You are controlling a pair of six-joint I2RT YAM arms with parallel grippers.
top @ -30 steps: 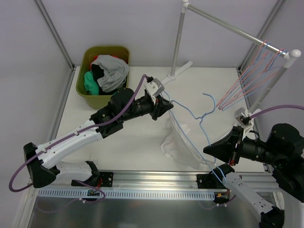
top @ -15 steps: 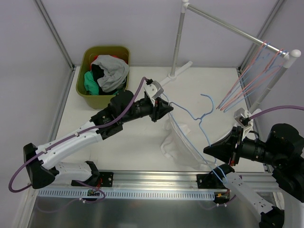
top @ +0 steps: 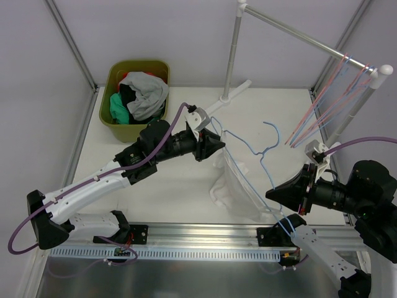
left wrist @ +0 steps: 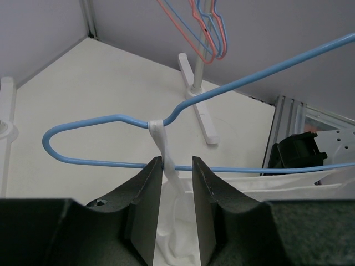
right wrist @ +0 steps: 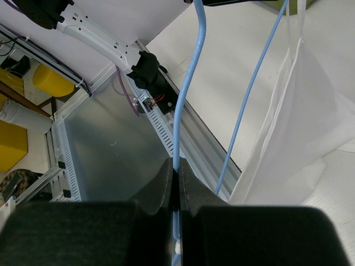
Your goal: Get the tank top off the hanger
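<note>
The white tank top (top: 236,186) hangs from a blue wire hanger (top: 248,146) held low over the table, its hem bunched on the surface. My left gripper (top: 218,144) is at the hanger's left end. In the left wrist view its jaws (left wrist: 177,166) are open, with the thin white strap (left wrist: 161,136) looped over the hanger (left wrist: 111,118) running down between them against the left finger. My right gripper (top: 271,195) is shut on the hanger's other end; the right wrist view shows the wire (right wrist: 186,100) pinched between the closed fingers (right wrist: 177,166), with the tank top (right wrist: 299,122) beside it.
A green bin (top: 111,93) of clothes stands at the back left. A clothes rack (top: 298,34) with pink and blue hangers (top: 329,93) spans the back right, its white foot (top: 232,93) on the table. A metal rail (top: 186,234) runs along the near edge.
My left gripper has shifted slightly down along the hanger's left end. The spare hangers on the rack have swung a little. The right gripper holds still.
</note>
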